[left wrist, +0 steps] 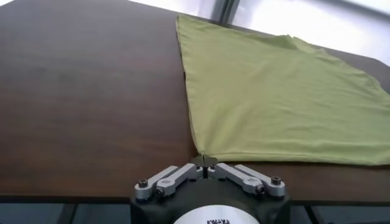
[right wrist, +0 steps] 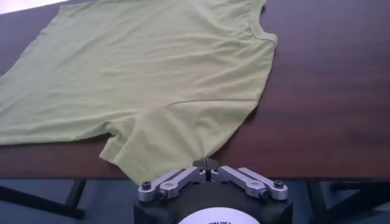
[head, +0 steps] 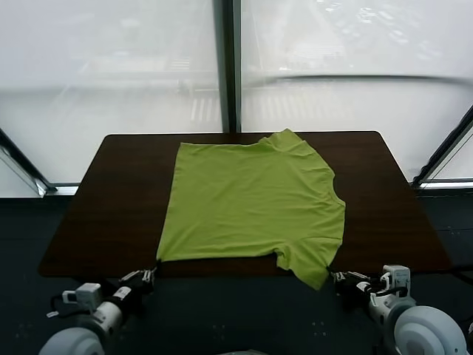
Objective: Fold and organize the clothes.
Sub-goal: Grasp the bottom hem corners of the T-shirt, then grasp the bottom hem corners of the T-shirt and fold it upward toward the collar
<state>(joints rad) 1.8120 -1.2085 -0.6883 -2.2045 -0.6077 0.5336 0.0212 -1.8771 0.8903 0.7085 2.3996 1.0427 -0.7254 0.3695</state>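
Left gripper point(head: 153, 275) sits at the lower left of the head view, at the near table edge, jaws nearly closed and pinching the near left corner of the lime-green T-shirt point(head: 251, 203). In the left wrist view that gripper point(left wrist: 205, 161) shows its fingertips meeting on the pointed corner of the shirt point(left wrist: 274, 103), the fabric running from there toward the upper right of the frame.

The shirt lies flat on the dark brown table point(head: 111, 200), mid-frame in the head view, plain side up, no print visible. Hem edge toward the frame's left, neckline and shoulder toward the right; one sleeve points to the top centre, the other to the lower right and hangs over the near table edge.

Right gripper point(head: 336, 277) at lower right of the head view, jaws likewise nearly closed. In the right wrist view that gripper point(right wrist: 207, 163) has its tips pressed together at the sleeve hem point(right wrist: 177, 159) of the shirt; grip on cloth appears made.

Behind the table: frosted window panes point(head: 111, 59).
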